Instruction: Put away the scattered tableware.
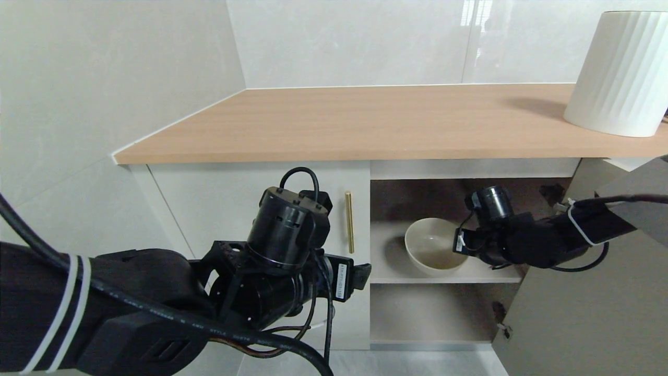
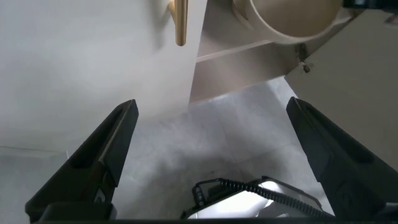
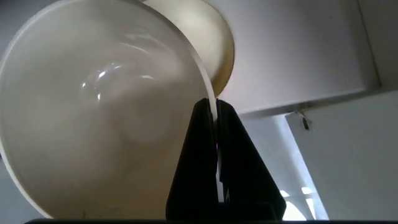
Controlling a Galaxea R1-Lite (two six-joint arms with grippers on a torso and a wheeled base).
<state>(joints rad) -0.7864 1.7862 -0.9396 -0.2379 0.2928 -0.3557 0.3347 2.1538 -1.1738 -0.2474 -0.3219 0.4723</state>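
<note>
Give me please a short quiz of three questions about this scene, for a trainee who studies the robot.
1. True or false: the jaws of the right gripper are shut on the rim of the bowl.
2. Where is the bowl? A: on the countertop. B: inside the open cabinet. C: on the floor.
3. Fill in: the jaws of the left gripper are ____.

Key: 1 true; 2 B; 3 open.

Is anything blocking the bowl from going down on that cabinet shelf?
Another bowl already stands on the shelf beneath it. The right gripper grips the bowl by its rim inside the open cabinet, right at the upper shelf. The open door stands swung aside, and the left gripper hangs outside by the closed door.
</note>
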